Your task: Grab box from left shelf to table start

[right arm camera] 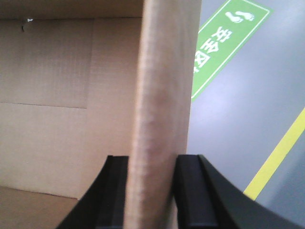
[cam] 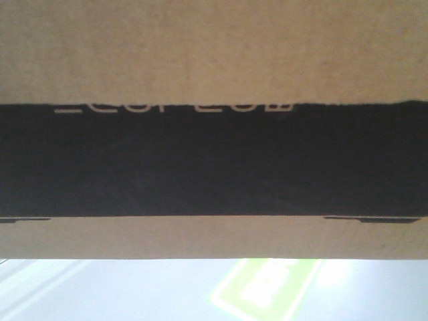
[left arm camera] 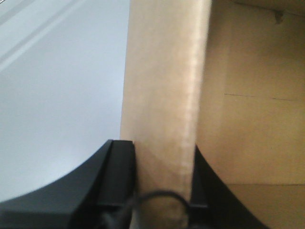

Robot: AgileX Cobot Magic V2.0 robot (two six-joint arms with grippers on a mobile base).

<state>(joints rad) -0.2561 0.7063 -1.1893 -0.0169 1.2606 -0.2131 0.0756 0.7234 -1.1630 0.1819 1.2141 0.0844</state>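
Note:
The box (cam: 214, 53) fills the front view from very close, brown cardboard with a black printed panel (cam: 214, 160) and blurred white lettering along the panel's top. My left gripper (left arm camera: 159, 148) is shut on the box's left side wall (left arm camera: 162, 95), one black finger (left arm camera: 121, 167) outside and one inside the open carton. My right gripper (right arm camera: 152, 160) is likewise shut on the right side wall (right arm camera: 162, 71), with its outer finger (right arm camera: 190, 191) on the floor side. The carton's bare inside (right arm camera: 57, 95) shows. The left shelf and the table are out of view.
Below the box lies grey floor (right arm camera: 248, 109) with a green marking with footprints (right arm camera: 224, 43), also a green marking (cam: 264, 287) under the box's lower edge. A yellow floor line (right arm camera: 276, 157) runs at the right. A pale grey surface (left arm camera: 57, 95) lies left of the box.

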